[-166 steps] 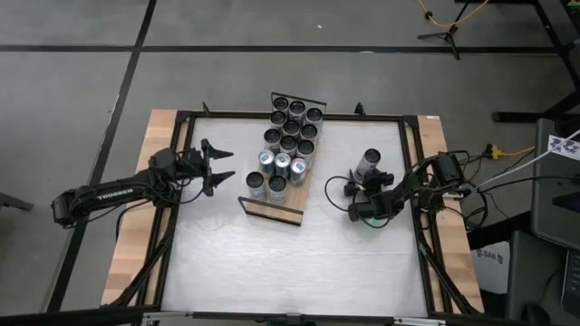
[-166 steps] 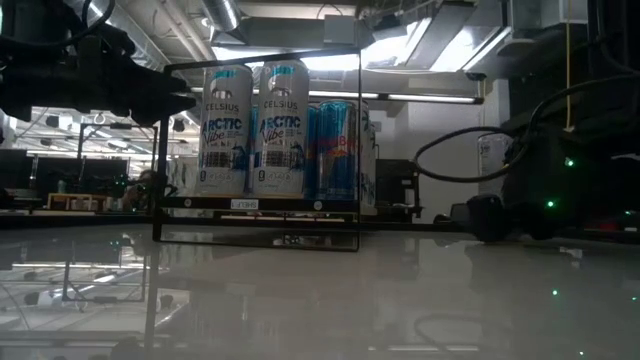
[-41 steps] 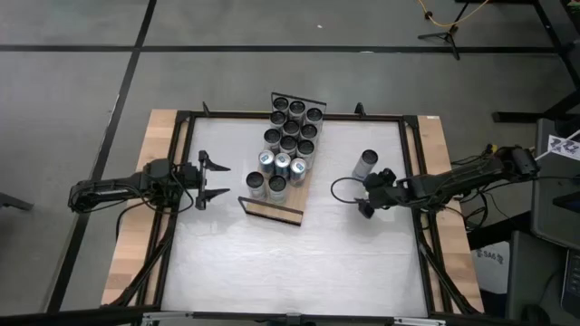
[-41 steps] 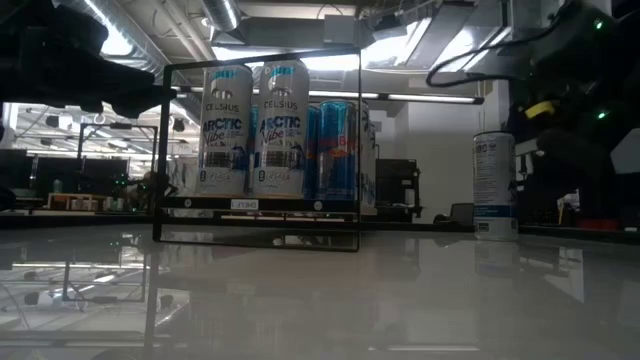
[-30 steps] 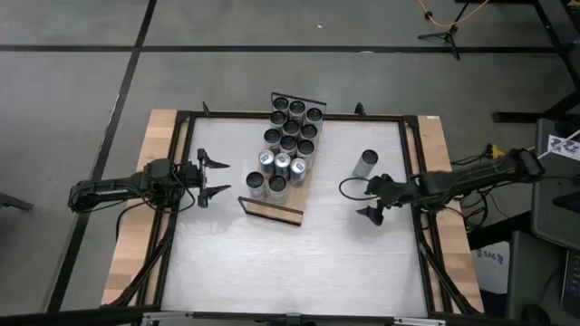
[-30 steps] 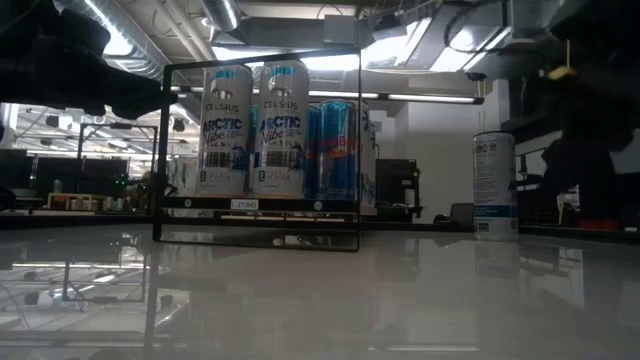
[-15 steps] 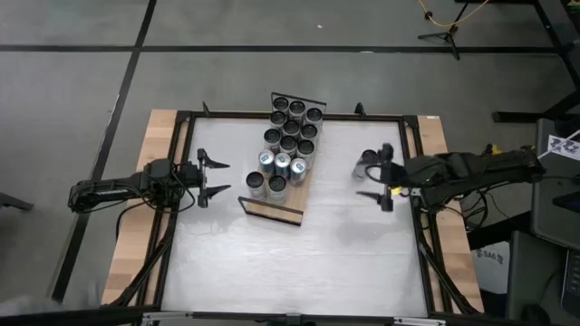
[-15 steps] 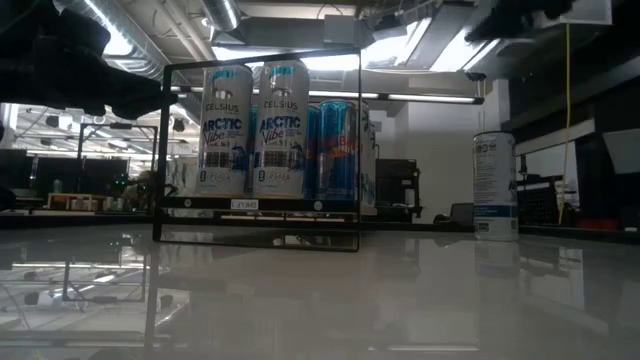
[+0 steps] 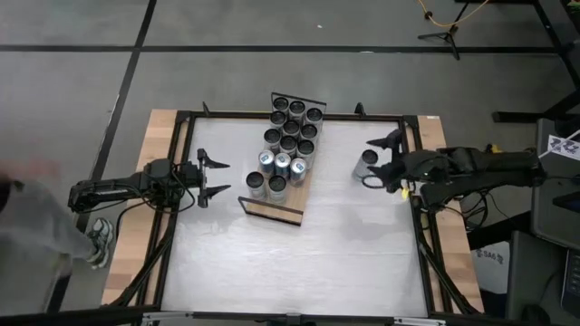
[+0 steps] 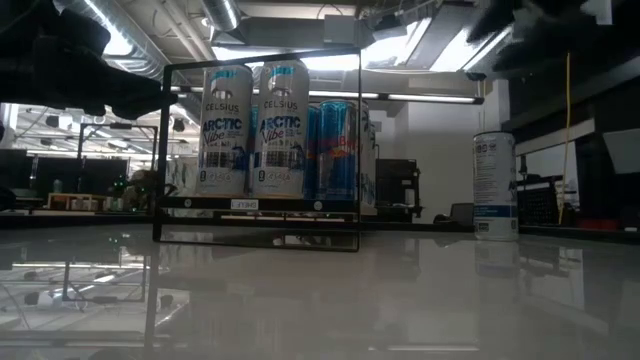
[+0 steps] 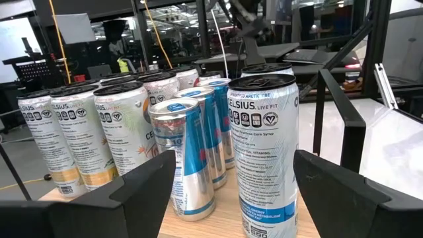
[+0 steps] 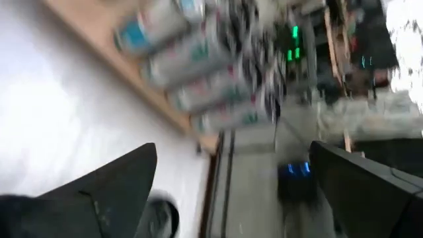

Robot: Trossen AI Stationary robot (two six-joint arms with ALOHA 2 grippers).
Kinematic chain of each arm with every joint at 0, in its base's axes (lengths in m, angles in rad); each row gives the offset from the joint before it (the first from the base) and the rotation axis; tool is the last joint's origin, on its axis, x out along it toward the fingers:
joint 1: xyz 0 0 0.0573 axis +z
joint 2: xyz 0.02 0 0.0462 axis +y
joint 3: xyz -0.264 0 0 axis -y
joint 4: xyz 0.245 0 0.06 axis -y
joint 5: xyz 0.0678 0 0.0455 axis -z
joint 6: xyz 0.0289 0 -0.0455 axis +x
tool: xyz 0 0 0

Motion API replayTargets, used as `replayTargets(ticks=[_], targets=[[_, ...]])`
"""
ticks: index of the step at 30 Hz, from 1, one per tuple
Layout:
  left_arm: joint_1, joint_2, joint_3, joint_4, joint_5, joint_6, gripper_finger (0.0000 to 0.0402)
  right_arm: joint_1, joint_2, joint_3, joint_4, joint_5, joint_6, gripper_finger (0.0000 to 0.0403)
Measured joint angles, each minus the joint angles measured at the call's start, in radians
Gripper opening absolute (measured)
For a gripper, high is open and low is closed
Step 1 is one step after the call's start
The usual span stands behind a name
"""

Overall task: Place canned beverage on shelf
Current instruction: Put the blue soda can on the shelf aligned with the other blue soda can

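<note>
Cans fill the far two thirds of the shelf [image 9: 272, 209], which lies slantwise in the table's [image 9: 299, 272] far middle, while one lone can [image 9: 365, 163] stands upright off it near the right edge. Right gripper [image 9: 389, 159] hangs just beside that can, fingers spread wide and empty. Left gripper [image 9: 214, 178] waits near the left edge, open, empty, pointed at the shelf.

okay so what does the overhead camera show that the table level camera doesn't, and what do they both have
Only the high view shows both arms whole: the left gripper open, left of the shelf, the right gripper open above the lone can, plus a person at the picture's left edge. Only the low view shows the can labels, such as the Celsius can, and the room behind. Both show the shelf, its cans and the lone can.
</note>
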Motion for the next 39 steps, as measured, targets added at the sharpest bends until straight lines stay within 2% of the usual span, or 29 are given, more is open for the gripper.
replayTargets(ticks=[3,12,16,25,37,39], targets=[[0.000,0.000,0.000,0.000,0.000,0.000,0.0302,-0.055,0.004,0.000,-0.086,0.015,0.016,0.0392],[0.000,0.000,0.000,0.000,0.000,0.000,0.0302,-0.190,0.004,0.000,-0.178,-0.182,0.062,0.0392],[0.000,0.000,0.000,0.000,0.000,0.000,0.0302,-0.209,0.004,0.000,-0.177,-0.265,0.064,0.0392],[0.000,0.000,0.000,0.000,0.000,0.000,0.0302,-0.208,0.004,-0.001,-0.181,-0.380,0.065,0.0392],[0.000,0.000,0.000,0.000,0.000,0.000,0.0302,-0.208,0.041,-0.001,-0.267,-0.388,0.064,0.0392],[0.000,0.000,0.000,0.000,0.000,0.000,0.0302,-0.207,0.059,-0.002,-0.272,-0.363,0.065,0.0392]])
